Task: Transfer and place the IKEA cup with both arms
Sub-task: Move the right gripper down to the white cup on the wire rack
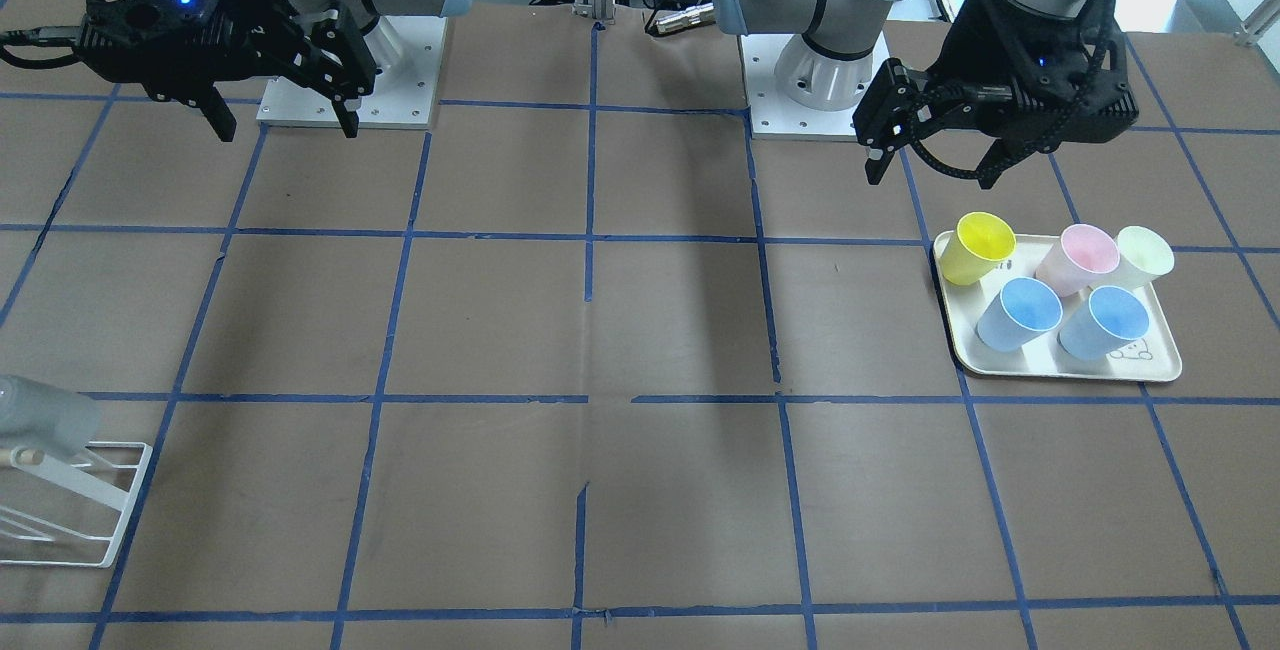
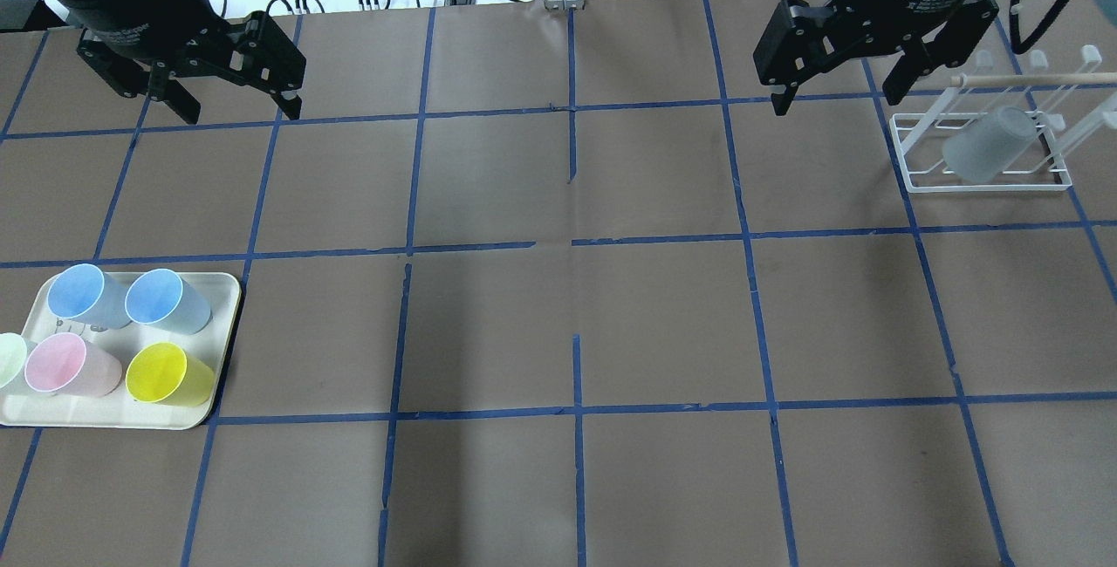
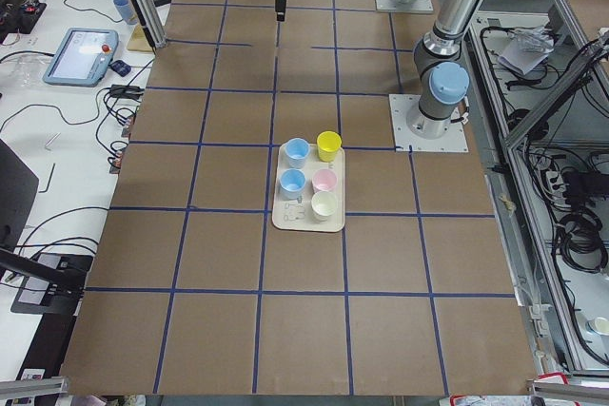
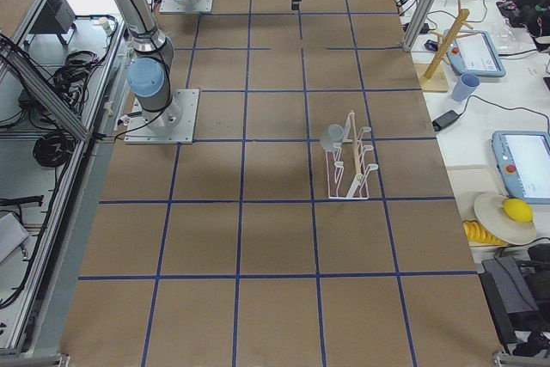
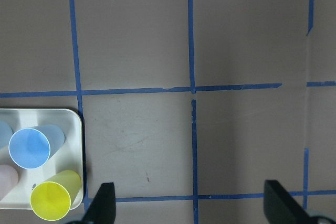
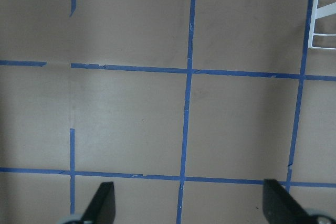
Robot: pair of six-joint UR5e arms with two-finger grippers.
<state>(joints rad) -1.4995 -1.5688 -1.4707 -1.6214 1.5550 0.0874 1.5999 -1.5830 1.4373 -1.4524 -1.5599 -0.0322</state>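
A brown paper-covered table (image 2: 558,331), marked into squares with blue tape, fills the scene.

The jaws of the left gripper (image 2: 237,109) are spread wide. Nothing is held between them and nothing is touched; only bare table is seen between the fingertips (image 5: 105,203) in the wrist view. The right gripper (image 2: 836,100) is likewise opened wide, empty and raised above the table.

Just outward of the right gripper's jaws, apart from them, the IKEA cup (image 2: 990,144) is carried on a white wire rack (image 2: 986,185). The cup is seen as a pale grey, frosted, handleless tumbler, tilted over rather than upright. How it is caught on the rack cannot be told.

Outward of the left gripper's jaws and nearer the robot, a cream tray (image 2: 222,323) is set on the table. Five cups are held on it: two light-blue cups (image 2: 83,295) side by side, a pink cup (image 2: 70,365), a yellow cup (image 2: 167,375) and a pale green cup (image 2: 9,359) at the tray's outer edge.
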